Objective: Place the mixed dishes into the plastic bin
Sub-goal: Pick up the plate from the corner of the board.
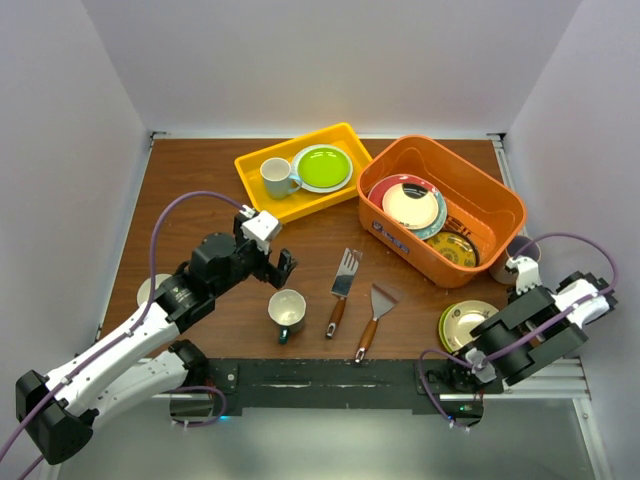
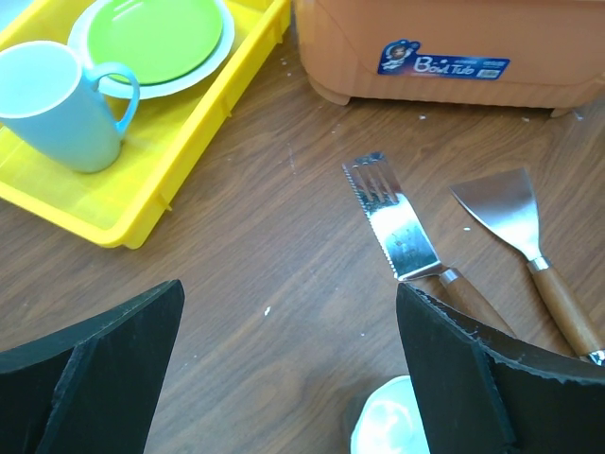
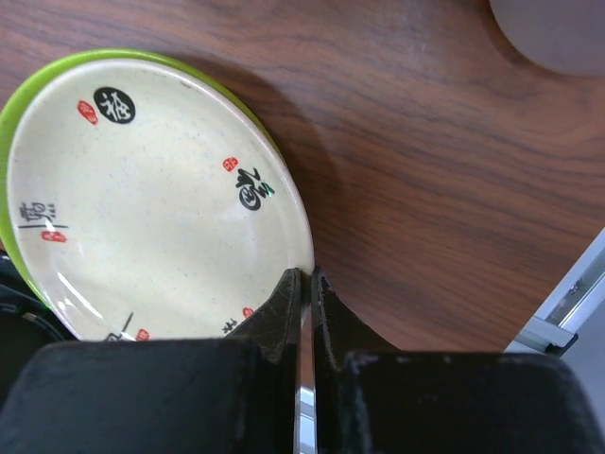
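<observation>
Right gripper (image 3: 304, 276) pinches the plate (image 3: 151, 189) by its very rim, lower centre; so thin a hold may slip on lifting. Left gripper (image 2: 290, 307) stands spread.

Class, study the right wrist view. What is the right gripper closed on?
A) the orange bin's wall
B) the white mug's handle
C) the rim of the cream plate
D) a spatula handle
C: the right gripper has its two fingers pressed together on the thin rim of the cream plate, which lies on a green plate.
</observation>
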`<act>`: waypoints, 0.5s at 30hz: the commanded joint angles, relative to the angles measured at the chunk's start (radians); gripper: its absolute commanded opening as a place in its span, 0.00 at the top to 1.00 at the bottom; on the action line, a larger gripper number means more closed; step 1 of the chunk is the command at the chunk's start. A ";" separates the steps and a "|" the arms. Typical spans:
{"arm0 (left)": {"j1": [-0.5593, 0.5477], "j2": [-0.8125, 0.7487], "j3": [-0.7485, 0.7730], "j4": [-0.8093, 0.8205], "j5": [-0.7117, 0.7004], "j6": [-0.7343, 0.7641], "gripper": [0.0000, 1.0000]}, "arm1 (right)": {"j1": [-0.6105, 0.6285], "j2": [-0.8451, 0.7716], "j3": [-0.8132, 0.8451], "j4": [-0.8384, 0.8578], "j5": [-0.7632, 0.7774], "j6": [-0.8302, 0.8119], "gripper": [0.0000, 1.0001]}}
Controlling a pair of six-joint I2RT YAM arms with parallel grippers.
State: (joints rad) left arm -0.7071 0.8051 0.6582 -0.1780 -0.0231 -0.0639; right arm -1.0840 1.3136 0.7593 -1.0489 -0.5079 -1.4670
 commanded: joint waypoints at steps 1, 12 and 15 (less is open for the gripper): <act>0.009 -0.011 0.001 0.069 0.072 -0.008 0.00 | -0.004 -0.036 0.038 -0.078 -0.040 -0.046 1.00; 0.009 -0.009 -0.002 0.084 0.141 -0.042 0.00 | -0.004 -0.142 0.141 -0.238 -0.103 -0.095 1.00; 0.009 -0.001 -0.002 0.094 0.170 -0.057 0.00 | -0.004 -0.194 0.167 -0.267 -0.104 -0.111 1.00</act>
State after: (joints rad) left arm -0.7067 0.8051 0.6579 -0.1478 0.0891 -0.0902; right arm -1.0840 1.1862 0.8619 -1.2339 -0.5709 -1.5242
